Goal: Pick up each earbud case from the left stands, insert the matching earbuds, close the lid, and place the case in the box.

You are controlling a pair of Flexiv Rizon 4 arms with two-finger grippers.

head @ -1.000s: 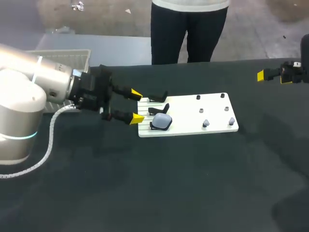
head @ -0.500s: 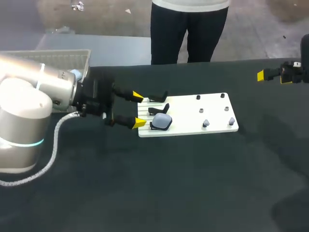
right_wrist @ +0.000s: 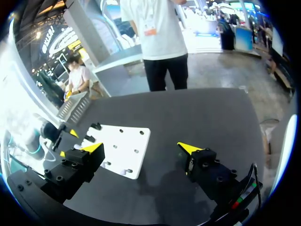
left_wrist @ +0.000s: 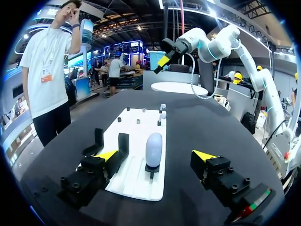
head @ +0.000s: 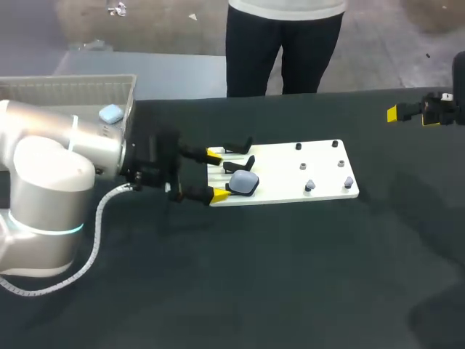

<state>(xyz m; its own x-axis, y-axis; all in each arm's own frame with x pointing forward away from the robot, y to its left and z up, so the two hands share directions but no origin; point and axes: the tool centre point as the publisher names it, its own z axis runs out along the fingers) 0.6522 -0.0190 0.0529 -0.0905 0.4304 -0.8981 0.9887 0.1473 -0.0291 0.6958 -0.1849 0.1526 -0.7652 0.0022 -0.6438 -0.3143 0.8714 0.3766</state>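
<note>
A grey-blue earbud case (head: 244,182) stands on its holder at the left end of the white board (head: 290,177). My left gripper (head: 216,174) is open at the board's left edge, its yellow tips either side of that end, just short of the case. In the left wrist view the case (left_wrist: 154,141) rises just ahead of the left gripper (left_wrist: 156,156), touching neither finger. Two black stands (head: 240,155) beside it are empty. Small earbuds (head: 309,186) sit on pegs at the board's right end. My right gripper (head: 407,113) hangs open at the far right, away from the board (right_wrist: 120,146).
A white ridged box (head: 73,86) stands at the back left behind my left arm, with a pale blue case (head: 110,113) in its corner. A person stands beyond the table's far edge. Dark cloth covers the table (head: 276,276).
My left arm has moved right and forward, bringing its open fingers lower and a little further over the board's left edge, toward the case. The right arm has not moved.
</note>
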